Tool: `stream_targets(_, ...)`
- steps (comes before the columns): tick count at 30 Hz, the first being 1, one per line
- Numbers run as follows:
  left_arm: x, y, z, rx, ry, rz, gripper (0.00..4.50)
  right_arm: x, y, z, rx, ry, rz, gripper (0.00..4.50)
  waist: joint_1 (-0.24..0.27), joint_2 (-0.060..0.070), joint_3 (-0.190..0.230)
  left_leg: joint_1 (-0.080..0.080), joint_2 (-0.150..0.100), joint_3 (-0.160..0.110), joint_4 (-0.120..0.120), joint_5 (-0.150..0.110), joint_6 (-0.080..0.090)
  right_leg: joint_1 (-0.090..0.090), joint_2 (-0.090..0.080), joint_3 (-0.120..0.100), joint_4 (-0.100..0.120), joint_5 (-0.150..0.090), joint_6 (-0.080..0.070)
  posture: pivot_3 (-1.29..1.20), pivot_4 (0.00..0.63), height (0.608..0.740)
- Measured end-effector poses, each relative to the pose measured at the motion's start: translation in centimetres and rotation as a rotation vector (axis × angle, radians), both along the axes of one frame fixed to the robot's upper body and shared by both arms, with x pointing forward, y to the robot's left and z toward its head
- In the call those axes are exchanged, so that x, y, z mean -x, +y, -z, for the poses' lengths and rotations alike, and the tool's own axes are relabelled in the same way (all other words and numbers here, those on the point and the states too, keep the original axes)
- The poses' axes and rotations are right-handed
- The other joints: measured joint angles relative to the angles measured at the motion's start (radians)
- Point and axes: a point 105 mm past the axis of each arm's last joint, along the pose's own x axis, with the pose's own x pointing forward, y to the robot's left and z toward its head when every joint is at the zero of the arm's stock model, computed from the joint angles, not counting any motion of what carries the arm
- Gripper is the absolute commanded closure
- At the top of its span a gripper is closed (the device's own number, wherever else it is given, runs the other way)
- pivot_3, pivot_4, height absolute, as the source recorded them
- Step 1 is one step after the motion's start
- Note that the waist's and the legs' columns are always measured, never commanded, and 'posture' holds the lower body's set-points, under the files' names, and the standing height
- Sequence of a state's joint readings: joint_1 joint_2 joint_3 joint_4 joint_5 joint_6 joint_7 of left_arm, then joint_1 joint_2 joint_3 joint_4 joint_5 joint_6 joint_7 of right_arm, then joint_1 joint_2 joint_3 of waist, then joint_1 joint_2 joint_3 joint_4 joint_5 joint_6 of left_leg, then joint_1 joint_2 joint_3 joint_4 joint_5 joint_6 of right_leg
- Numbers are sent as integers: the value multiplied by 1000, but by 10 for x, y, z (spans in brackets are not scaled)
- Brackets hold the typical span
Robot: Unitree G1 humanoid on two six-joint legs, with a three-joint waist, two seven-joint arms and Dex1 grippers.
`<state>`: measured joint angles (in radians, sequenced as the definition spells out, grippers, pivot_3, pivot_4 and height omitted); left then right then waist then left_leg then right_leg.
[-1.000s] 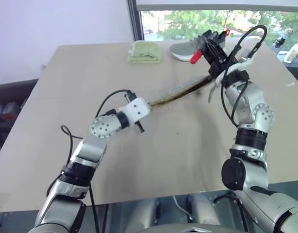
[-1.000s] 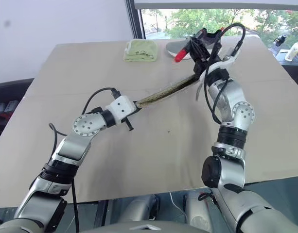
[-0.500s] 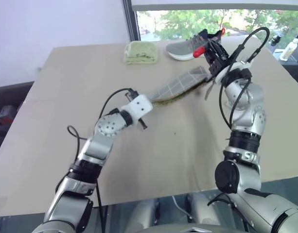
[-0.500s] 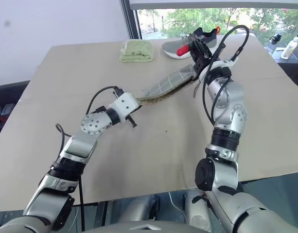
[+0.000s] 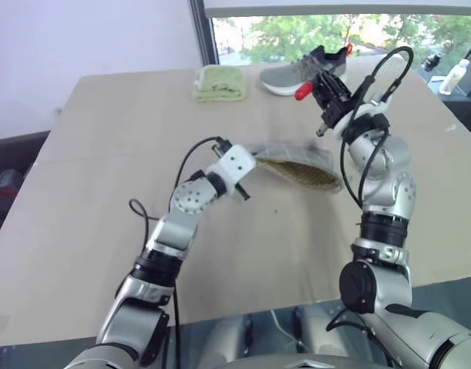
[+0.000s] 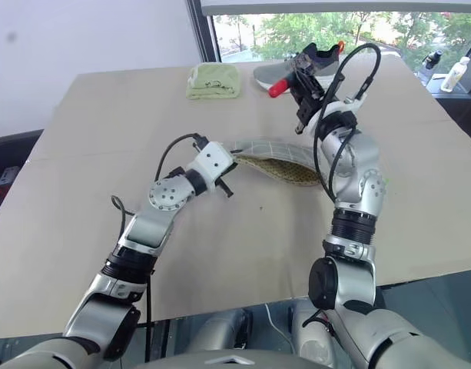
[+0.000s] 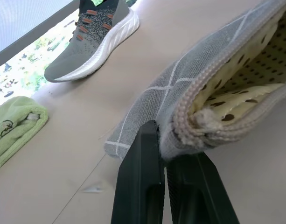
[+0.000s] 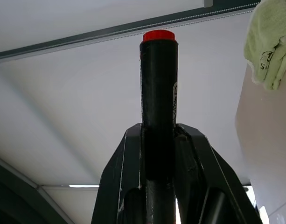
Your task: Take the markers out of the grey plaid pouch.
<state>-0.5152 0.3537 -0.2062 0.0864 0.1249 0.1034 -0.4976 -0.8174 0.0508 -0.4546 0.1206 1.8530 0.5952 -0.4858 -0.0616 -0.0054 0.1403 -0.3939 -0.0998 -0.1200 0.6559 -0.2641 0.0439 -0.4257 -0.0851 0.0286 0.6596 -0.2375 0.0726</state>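
Released at its right end, the grey plaid pouch (image 5: 293,163) now sags onto the table (image 5: 104,177), left gripper (image 7: 163,140) clamped on its zipper edge. Right gripper (image 8: 157,135) pinches a red-capped marker (image 8: 158,79) above.

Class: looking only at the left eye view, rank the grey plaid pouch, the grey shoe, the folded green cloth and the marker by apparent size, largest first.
1. grey plaid pouch
2. grey shoe, roughly matching the pouch; it sits farther back, so that ranking is unsure
3. folded green cloth
4. marker, held in the right claw
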Motion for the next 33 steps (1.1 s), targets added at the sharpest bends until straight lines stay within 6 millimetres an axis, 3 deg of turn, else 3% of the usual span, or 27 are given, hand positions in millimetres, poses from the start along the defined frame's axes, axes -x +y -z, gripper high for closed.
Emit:
stream_targets(4,-2,13,0,-37,-10,-31,4327,0,-16,2,141,-49,61,4149,2,0,0,0,0,0,0,0,0,0,0,0,0,0,0,0,150,740)
stream_targets(9,-3,67,3,-88,-5,-172,4327,1,-49,19,554,-138,202,4149,2,0,0,0,0,2,-1,0,0,-1,0,0,-1,0,0,0,150,740)
stream_targets(11,2,89,12,-102,25,-223,4327,4,-59,33,824,-191,229,4149,3,0,0,-2,0,4,-1,0,0,-3,-1,1,0,0,0,0,150,740)
stream_targets(14,21,113,26,-122,70,-258,4327,14,-78,54,1368,-306,219,4149,7,0,0,-4,0,4,0,0,0,-5,-2,1,-3,0,0,0,150,740)
stream_targets(18,41,137,37,-139,121,-306,4327,29,-88,73,1741,-432,105,4149,21,-1,0,-3,2,6,0,0,0,-5,-4,1,-6,0,0,0,150,740)
stream_targets(21,58,150,44,-157,147,-336,4327,44,-94,83,1881,-496,-20,4149,29,-1,0,-3,2,5,0,0,0,-4,-4,0,-7,0,0,0,150,740)
stream_targets(22,64,161,49,-166,174,-368,4327,48,-103,87,1928,-490,-52,3120,32,-1,0,-3,2,5,0,0,0,-3,-5,0,-8,0,0,0,150,740)
stream_targets(26,70,174,48,-161,183,-410,4327,49,-105,91,1960,-512,-85,1479,45,-1,-1,-2,2,5,0,-1,0,-2,-5,0,-7,0,0,0,150,740)
stream_targets(33,75,184,44,-166,176,-455,4327,41,-89,87,1885,-584,-14,1479,52,-1,-1,-3,2,5,0,-1,0,-3,-5,0,-9,0,0,0,150,740)
